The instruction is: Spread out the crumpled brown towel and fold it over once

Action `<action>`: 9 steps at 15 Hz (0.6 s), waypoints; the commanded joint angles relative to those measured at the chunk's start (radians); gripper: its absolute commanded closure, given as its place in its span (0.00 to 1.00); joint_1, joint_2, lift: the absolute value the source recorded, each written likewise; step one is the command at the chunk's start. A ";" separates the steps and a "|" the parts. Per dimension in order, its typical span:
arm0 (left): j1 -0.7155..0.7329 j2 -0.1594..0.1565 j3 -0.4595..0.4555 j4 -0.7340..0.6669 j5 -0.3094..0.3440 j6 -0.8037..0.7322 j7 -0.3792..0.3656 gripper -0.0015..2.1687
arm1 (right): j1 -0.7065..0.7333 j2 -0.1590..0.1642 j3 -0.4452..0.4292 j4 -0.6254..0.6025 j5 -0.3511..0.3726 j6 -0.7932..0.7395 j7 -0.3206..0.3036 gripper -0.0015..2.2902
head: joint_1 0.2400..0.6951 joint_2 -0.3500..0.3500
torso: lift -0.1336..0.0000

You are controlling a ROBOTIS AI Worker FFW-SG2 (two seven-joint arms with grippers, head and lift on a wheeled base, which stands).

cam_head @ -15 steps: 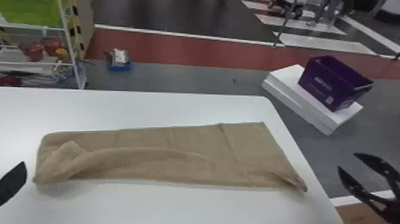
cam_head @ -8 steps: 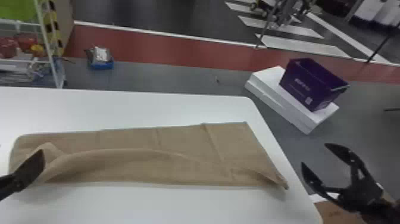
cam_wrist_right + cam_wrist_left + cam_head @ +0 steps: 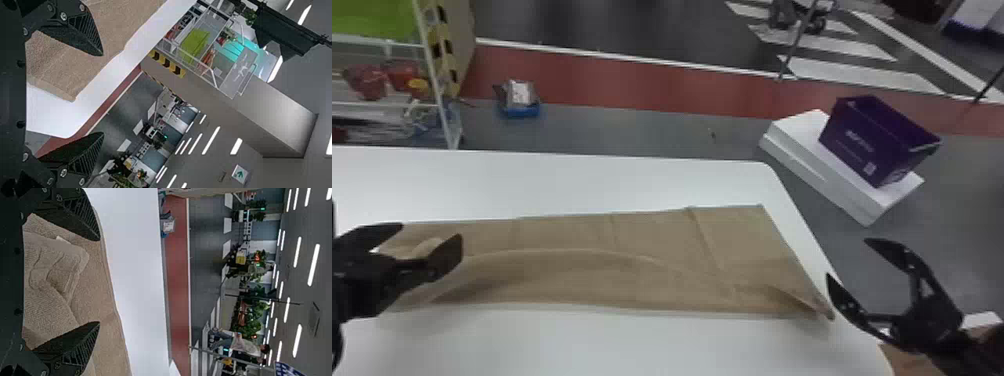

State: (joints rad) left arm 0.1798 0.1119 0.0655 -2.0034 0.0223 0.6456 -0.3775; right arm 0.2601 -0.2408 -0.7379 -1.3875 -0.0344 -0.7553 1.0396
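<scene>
Your towel (image 3: 652,280) lies in a long strip on the white table (image 3: 572,345), from the left side over to near the right edge. Its far side looks mostly flat. A loose, wavy fold runs along the near part, and the near right corner has a small bump. The left wrist view shows a lumpy, bent bit of towel with a tiny white tag (image 3: 62,239) on it.

Past the table, on your left, there is a white shelf (image 3: 438,90) with a green bin (image 3: 374,20) and some red things (image 3: 369,81). A small blue tray (image 3: 519,111) sits on the floor near the shelf. Off the table's far right corner, a purple box (image 3: 857,145) sits on white boxes (image 3: 792,145). Low on your right, you can see part of a brown box (image 3: 907,357) by the table. You have nothing else on the table near the towel.

Your left gripper (image 3: 430,231) is over the left end of the towel. Its two fingers are wide apart and hold nothing. You can see towel behind the gap, but you can't tell if the tips touch it.

Your right gripper (image 3: 847,257) is by the table's right edge, near the towel's near right corner. Its fingers are wide apart too, and empty. The towel is not between them.
</scene>
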 commanded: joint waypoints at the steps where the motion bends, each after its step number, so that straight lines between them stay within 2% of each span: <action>1: -0.091 0.000 -0.046 0.069 -0.058 0.066 -0.006 0.10 | 0.005 0.000 0.000 -0.001 -0.002 -0.018 0.000 0.09 | 1.00 0.08 | 0.08; 2: -0.131 0.002 -0.065 0.098 -0.070 0.105 -0.018 0.10 | 0.008 -0.002 -0.002 -0.001 -0.002 -0.022 0.000 0.09 | 1.00 0.08 | 0.08; 4: -0.194 0.000 -0.093 0.117 -0.116 0.286 -0.040 0.10 | 0.013 -0.008 -0.009 0.004 -0.005 -0.037 0.000 0.09 | 1.00 0.07 | 0.08; 9: -0.226 0.005 -0.092 0.147 -0.162 0.329 -0.060 0.14 | 0.019 -0.025 -0.008 0.016 -0.019 -0.061 0.000 0.09 | 1.00 0.05 | 0.08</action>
State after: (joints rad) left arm -0.0395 0.1144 -0.0271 -1.8645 -0.1323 0.9678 -0.4375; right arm 0.2790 -0.2639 -0.7494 -1.3719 -0.0503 -0.8096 1.0400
